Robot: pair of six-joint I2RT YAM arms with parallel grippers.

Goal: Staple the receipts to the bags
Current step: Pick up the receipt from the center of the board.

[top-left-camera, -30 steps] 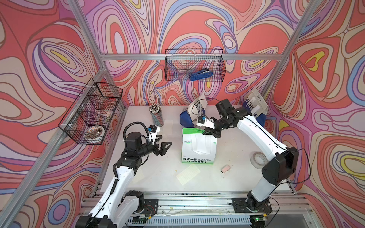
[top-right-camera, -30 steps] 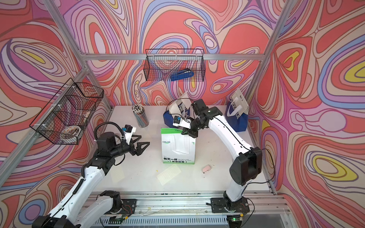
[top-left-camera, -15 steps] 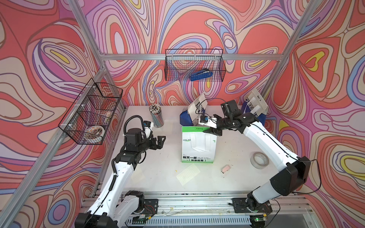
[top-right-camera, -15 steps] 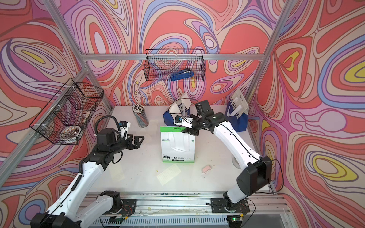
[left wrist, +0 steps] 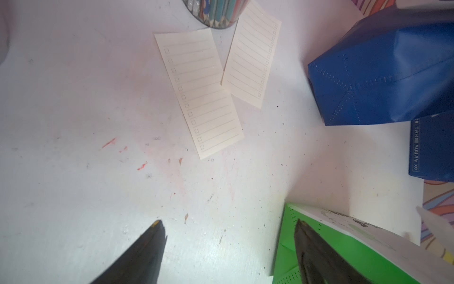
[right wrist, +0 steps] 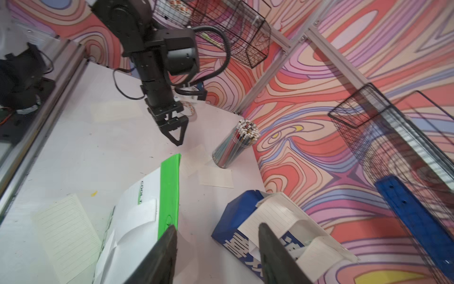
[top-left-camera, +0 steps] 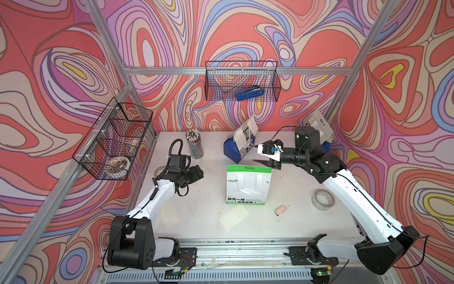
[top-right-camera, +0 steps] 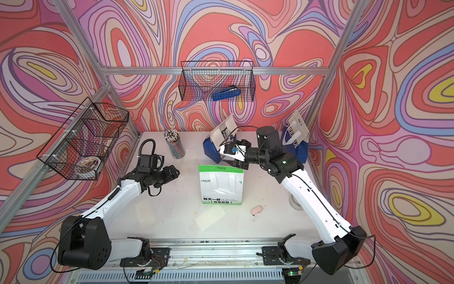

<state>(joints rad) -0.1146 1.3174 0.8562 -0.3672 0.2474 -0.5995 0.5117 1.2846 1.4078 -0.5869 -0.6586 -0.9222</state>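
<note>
A green-white bag (top-left-camera: 248, 184) (top-right-camera: 221, 184) stands upright mid-table, front handle hanging down. Behind it stands a blue-white bag with big characters (top-left-camera: 239, 145) (right wrist: 235, 236), a receipt tucked at its mouth. A blue "CHEERFUL" bag (top-right-camera: 293, 142) stands at the back right. Loose receipts lie in front of the green bag (top-left-camera: 233, 217), at the left (top-left-camera: 169, 212) and by the pencil cup (left wrist: 201, 93) (left wrist: 253, 56). My right gripper (top-left-camera: 264, 157) (right wrist: 217, 226) hangs open just over the green bag's top edge, holding nothing. My left gripper (top-left-camera: 196, 172) (left wrist: 228, 222) is open above bare table, left of the green bag.
A blue stapler (top-left-camera: 250, 93) lies in the wire basket (top-left-camera: 242, 66) on the back wall. A cup of pencils (top-left-camera: 195, 145) stands at the back left. A tape roll (top-left-camera: 323, 199) and a small pink object (top-left-camera: 280, 210) lie at the right. Another wire basket (top-left-camera: 113, 140) hangs on the left wall.
My right gripper has gone from shut to open above the green bag's top edge. My left gripper has drawn back toward the rear left and narrowed slightly.
</note>
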